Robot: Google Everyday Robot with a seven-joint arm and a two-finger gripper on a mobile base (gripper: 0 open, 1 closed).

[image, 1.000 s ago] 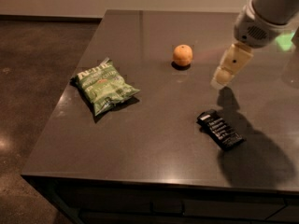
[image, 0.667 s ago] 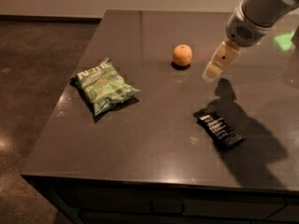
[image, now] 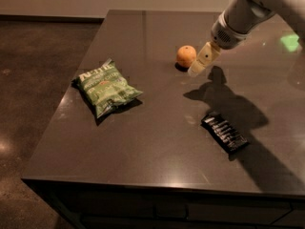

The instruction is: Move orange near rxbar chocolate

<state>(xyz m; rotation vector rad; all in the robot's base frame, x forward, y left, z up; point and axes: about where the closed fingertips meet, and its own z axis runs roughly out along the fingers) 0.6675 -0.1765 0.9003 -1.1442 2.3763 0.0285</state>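
Observation:
The orange (image: 186, 56) sits on the dark table (image: 157, 142) toward the back middle. The rxbar chocolate (image: 224, 132), a flat black bar with white lettering, lies at the front right of the table, well apart from the orange. My gripper (image: 201, 62) hangs from the white arm that comes in from the upper right. It hovers just right of the orange, close beside it, and holds nothing.
A green crinkled chip bag (image: 106, 87) lies on the left part of the table. The table's left and front edges drop to a brown floor. A green light patch (image: 289, 42) shows at the far right.
My gripper has moved left toward the orange, from a spot well to its right to just beside it. The orange, bar and bag have not moved.

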